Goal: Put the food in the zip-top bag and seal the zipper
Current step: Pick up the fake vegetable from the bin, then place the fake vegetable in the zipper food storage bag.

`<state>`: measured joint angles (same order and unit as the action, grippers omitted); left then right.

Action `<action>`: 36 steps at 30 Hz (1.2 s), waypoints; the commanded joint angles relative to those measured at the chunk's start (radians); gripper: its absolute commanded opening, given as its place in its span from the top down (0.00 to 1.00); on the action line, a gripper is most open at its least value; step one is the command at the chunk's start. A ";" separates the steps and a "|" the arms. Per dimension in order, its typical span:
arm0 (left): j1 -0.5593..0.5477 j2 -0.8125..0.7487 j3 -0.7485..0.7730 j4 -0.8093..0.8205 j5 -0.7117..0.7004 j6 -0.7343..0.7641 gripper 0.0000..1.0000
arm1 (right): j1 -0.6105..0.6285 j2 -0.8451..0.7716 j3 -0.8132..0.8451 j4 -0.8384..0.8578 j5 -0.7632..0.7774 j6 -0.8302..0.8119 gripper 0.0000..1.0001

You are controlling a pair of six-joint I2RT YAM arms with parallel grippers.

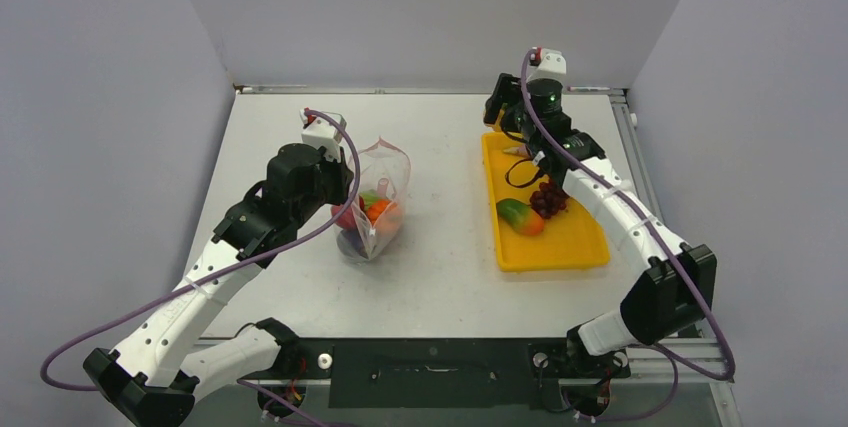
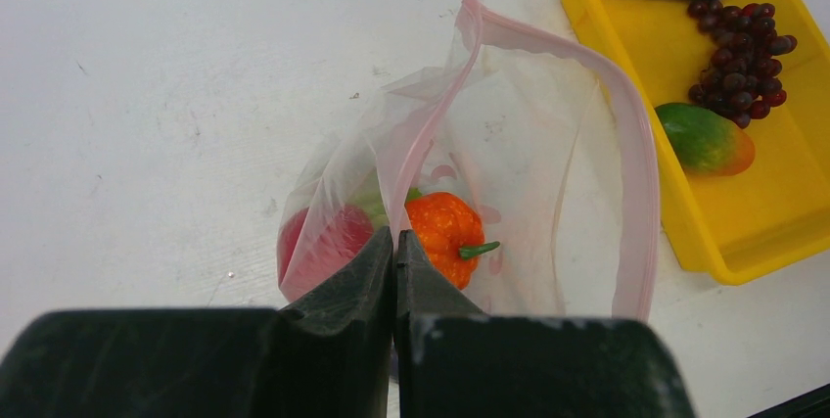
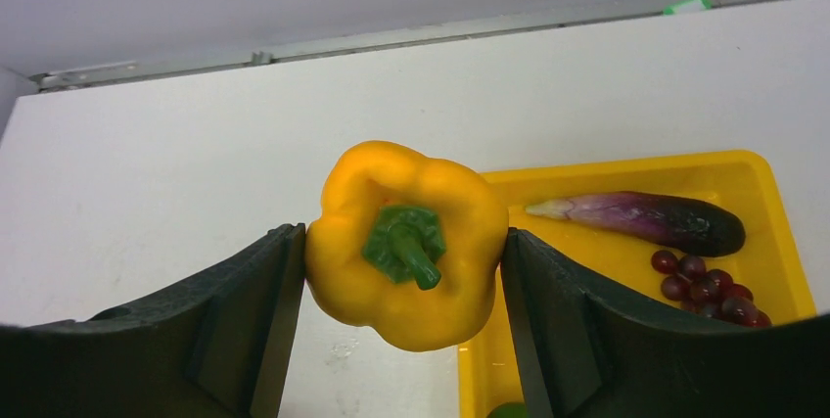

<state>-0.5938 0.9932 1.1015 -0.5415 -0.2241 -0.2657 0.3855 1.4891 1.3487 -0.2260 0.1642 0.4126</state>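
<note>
Bell pepper point(image 3: 406, 242) was up and in the grasp: the right gripper point(image 3: 406, 276) had a finger pressed on each flank of it, stem towards the wrist camera, over the far corner of the yellow tray point(image 1: 585, 247). Across the table point(image 1: 450, 287), well apart from that tray, the zip-top bag point(image 1: 378, 197) stood mouth-up, and the left gripper point(image 2: 394, 252) was clenched tight on the near lip of it, pinching the plastic. An orange piece point(image 2: 442, 227) and a red piece point(image 2: 323, 242) were already inside; the eggplant point(image 3: 646, 220), the grape bunch point(image 2: 741, 66) and an orange-and-green piece point(image 2: 707, 139) waited in the tray. The job in hand looked like the carry to the bag, and the pepper was a bulky thing for that opening. Best play: bring it in from above, centred between the two runs of the zipper point(image 2: 636, 163), stem or base first, not broadside, go low into the mouth before letting go, and have the left hand hold that lip taut so the bag did not fold or tip.
</note>
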 commanded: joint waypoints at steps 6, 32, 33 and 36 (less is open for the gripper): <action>0.005 -0.016 -0.002 0.038 -0.009 0.008 1.00 | 0.089 -0.158 0.004 0.049 -0.189 -0.035 0.71; 0.005 -0.024 0.000 0.039 -0.011 0.008 1.00 | 0.439 -0.140 0.060 0.160 -0.390 -0.074 0.72; 0.005 -0.025 0.000 0.039 -0.012 0.008 1.00 | 0.448 -0.128 0.064 0.156 -0.381 -0.081 0.72; 0.005 -0.027 0.000 0.039 -0.012 0.008 1.00 | 0.474 -0.096 0.071 0.147 -0.359 -0.097 0.72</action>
<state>-0.5938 0.9882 1.0981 -0.5415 -0.2283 -0.2657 0.8371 1.3598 1.3697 -0.1070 -0.2466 0.3569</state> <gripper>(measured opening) 0.003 0.675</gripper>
